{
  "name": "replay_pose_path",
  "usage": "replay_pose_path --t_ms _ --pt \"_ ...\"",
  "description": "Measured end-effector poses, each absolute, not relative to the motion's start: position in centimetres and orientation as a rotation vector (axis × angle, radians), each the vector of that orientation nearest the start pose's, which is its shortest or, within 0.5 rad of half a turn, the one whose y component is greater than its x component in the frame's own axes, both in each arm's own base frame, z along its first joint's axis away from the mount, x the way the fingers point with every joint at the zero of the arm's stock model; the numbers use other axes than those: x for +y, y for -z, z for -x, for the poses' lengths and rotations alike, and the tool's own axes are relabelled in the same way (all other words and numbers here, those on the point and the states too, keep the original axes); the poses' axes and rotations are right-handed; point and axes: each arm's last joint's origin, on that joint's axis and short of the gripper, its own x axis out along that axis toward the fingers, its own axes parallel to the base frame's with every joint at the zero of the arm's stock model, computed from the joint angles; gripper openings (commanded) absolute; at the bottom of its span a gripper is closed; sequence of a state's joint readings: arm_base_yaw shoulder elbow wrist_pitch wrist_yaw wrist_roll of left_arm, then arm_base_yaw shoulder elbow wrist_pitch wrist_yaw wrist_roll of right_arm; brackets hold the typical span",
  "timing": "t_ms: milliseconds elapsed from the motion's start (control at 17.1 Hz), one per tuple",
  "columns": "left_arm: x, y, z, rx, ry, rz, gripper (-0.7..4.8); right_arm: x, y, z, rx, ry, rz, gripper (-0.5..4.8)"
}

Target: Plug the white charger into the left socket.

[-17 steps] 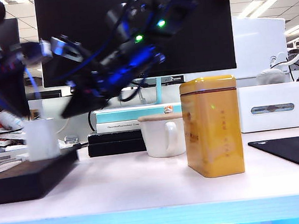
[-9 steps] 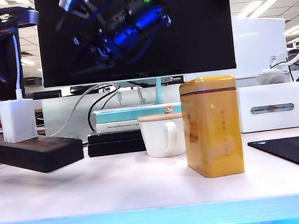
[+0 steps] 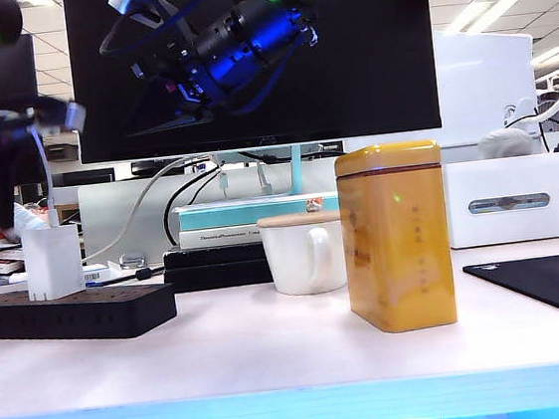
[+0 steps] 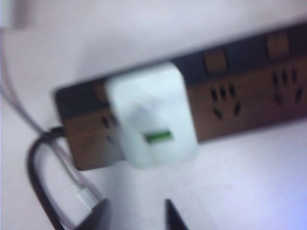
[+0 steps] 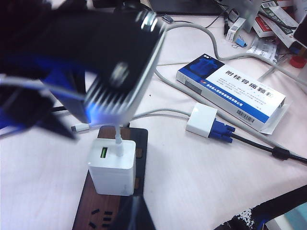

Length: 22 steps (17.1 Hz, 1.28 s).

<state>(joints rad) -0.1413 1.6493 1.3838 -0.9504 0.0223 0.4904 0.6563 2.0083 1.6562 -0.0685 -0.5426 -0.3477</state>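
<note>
The white charger stands upright in the second outlet from the end of the black power strip, which lies flat on the table at the left. In the left wrist view my left gripper hovers open just off the charger, with nothing between its fingertips. A thin white cable leaves the charger's top. My right gripper is shut and empty, its tip over the strip beside the charger. The right arm reaches across high in front of the monitor.
A white mug, a yellow tin, a white slotted box and a black mat stand to the right. Behind the strip lie a blue-white medicine box, a white adapter and loose cables.
The strip, lifted and tilted half a second ago, now lies flat on the table. My left gripper has opened and drawn back off the charger. The right arm has risen from the strip.
</note>
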Motion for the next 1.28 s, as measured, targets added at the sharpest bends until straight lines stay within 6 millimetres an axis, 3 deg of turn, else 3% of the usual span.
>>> replay_pose_path --t_ms 175,409,526,584,759,993,1051,1168,1285 --pt "-4.3 -26.2 -32.1 1.195 0.388 -0.617 1.43 29.7 -27.7 -36.1 0.235 -1.246 0.325 -0.01" --pt "-3.7 -26.6 -32.7 1.186 0.121 -0.743 1.42 29.5 -27.7 -36.3 0.238 -1.24 0.323 -0.01" --pt "-3.6 -26.7 -32.8 1.171 0.086 -0.725 1.4 29.4 -27.7 -36.3 0.238 -1.239 0.322 -0.01" --pt "-3.6 -26.7 -33.0 1.159 0.055 -0.713 1.13 29.4 -27.7 -36.3 0.237 -1.239 0.322 -0.01" --pt "-3.3 -27.2 -33.5 1.087 -0.163 -0.654 1.13 29.4 -27.7 -36.3 0.238 -1.239 0.322 -0.01" --pt "-3.1 -27.8 -34.3 0.985 -0.304 -0.654 1.11 29.4 -27.7 -36.3 0.238 -1.239 0.322 -0.01" --pt "-3.1 -28.1 -34.6 0.951 -0.346 -0.657 0.97 29.4 -27.7 -36.3 0.238 -1.239 0.322 -0.01" --pt "-3.0 -28.7 -35.0 0.891 -0.403 -0.651 -0.04 29.3 -27.8 -36.3 0.235 -1.238 0.322 -0.01" --pt "-2.9 -31.3 -34.2 0.758 -0.431 -0.597 -0.06 28.6 -29.6 -35.9 0.2 -1.192 0.329 -0.01"
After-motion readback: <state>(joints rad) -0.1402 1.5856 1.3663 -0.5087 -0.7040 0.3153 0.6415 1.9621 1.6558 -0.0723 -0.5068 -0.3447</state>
